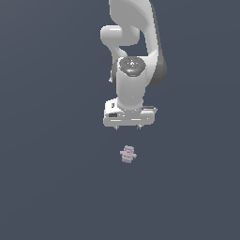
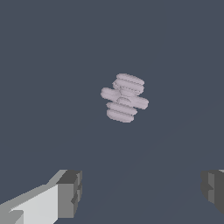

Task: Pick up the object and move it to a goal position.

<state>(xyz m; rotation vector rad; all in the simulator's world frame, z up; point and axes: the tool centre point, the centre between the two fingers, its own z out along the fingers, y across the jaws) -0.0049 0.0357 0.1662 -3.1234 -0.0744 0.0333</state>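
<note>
The object (image 1: 128, 154) is a small pale pinkish-lilac lump of stacked ridged lobes. It lies on the dark grey floor, just below the white gripper (image 1: 127, 127) in the exterior view. The gripper hangs above it, apart from it, fingers pointing down. In the wrist view the object (image 2: 124, 97) sits ahead of the gripper (image 2: 142, 192). The two grey fingertips (image 2: 70, 193) stand wide apart with nothing between them. The gripper is open and empty.
The white arm (image 1: 133, 51) rises behind the gripper toward the top of the exterior view. The plain dark grey floor (image 1: 56, 178) spreads all around.
</note>
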